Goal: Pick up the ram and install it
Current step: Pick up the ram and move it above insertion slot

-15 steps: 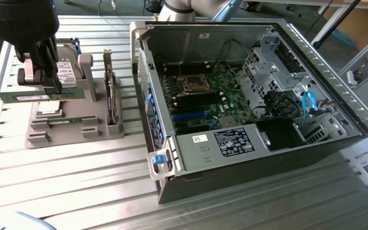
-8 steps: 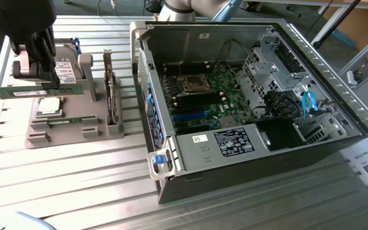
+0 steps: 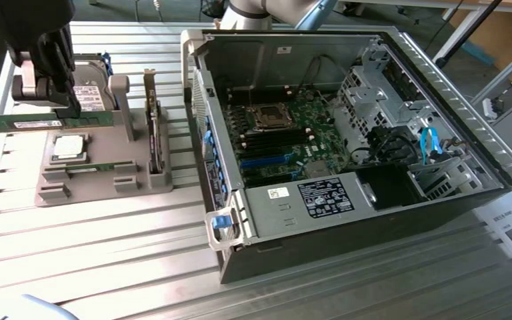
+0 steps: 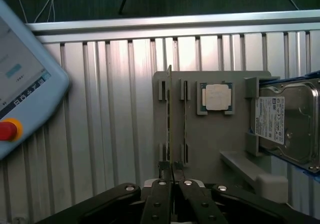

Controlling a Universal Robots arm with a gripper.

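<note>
The gripper point(image 3: 59, 107) is squeezing the ram point(image 3: 25, 123) — its fingers are shut tight on the thin green stick. It is holding the ram well above the gray tray point(image 3: 96, 190), on the exterior view's left, well apart from the open computer case point(image 3: 345, 220) on the right.

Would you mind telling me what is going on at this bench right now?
The robot arm's tool is shut on the ram, a thin green stick, and holds it by its edge over the grey holder. That holder also carries a processor chip and an upright expansion card. The open computer case lies on the exterior view's right with its motherboard exposed. The ram is not yet installed there.
</note>
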